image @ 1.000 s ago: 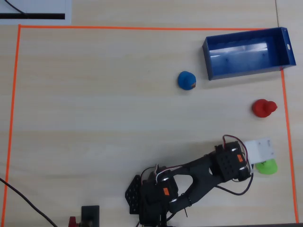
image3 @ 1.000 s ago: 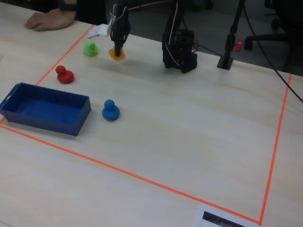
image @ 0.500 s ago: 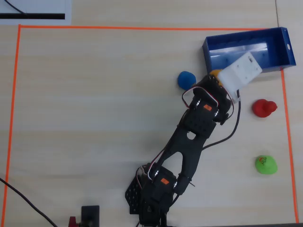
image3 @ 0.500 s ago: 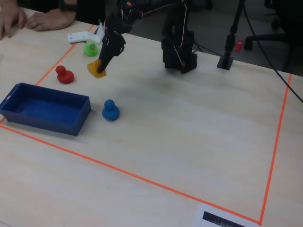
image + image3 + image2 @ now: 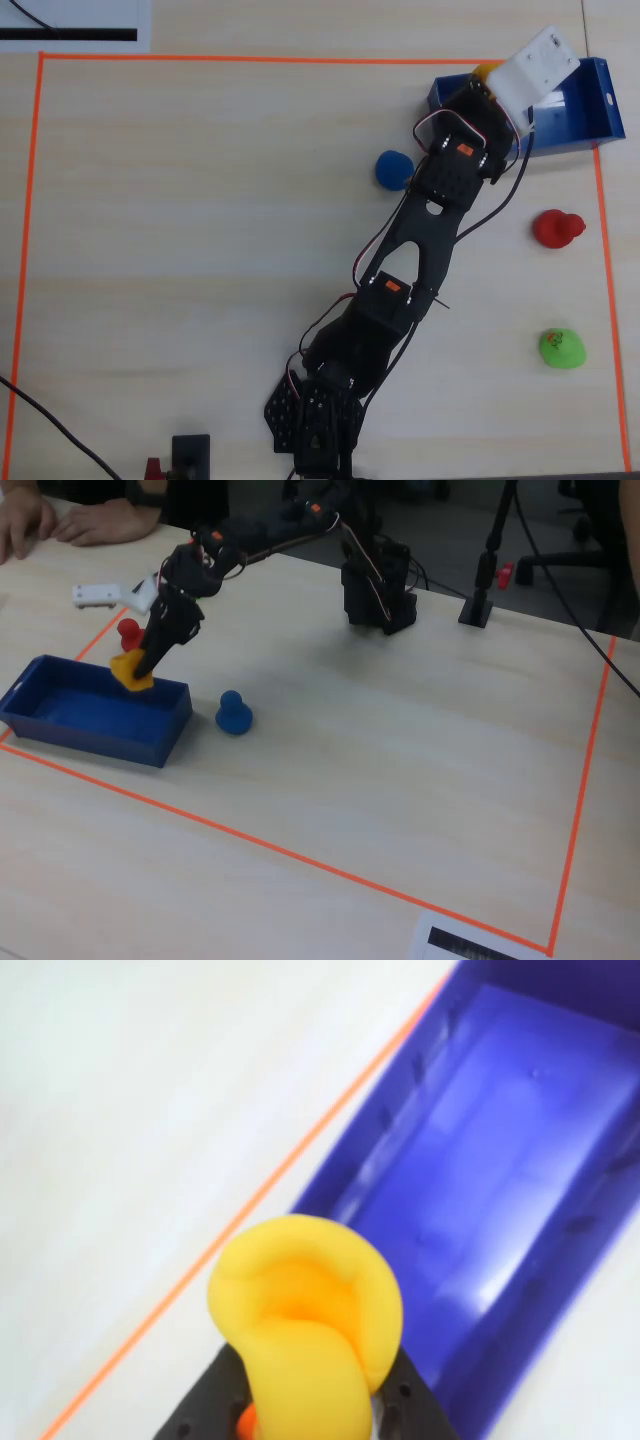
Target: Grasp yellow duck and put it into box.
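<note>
Pinched shut around the yellow duck, the pincer carries the toy in the air at the near end of the box; its two black fingers press the duck's sides in the wrist view. The duck's head faces the camera there, so the toy seems to hang head-up, probably because it was taken from above.

Ahead of the pincer in the wrist view, the blue box floor lies open and empty, with long thin walls on either side. Beside the box, to the pincer's left in that view, runs the orange tape line. In the fixed view the duck hovers just above the box's far rim, near the corner, so it looks barely inside the opening. Judging from this, a little more reach toward the middle would keep the duck from catching the wall when let go.

Behind the pincer, close beside the arm in the overhead view, stands the blue duck. The red duck sits off to one side, clear of the box, and the green duck is well apart.
</note>
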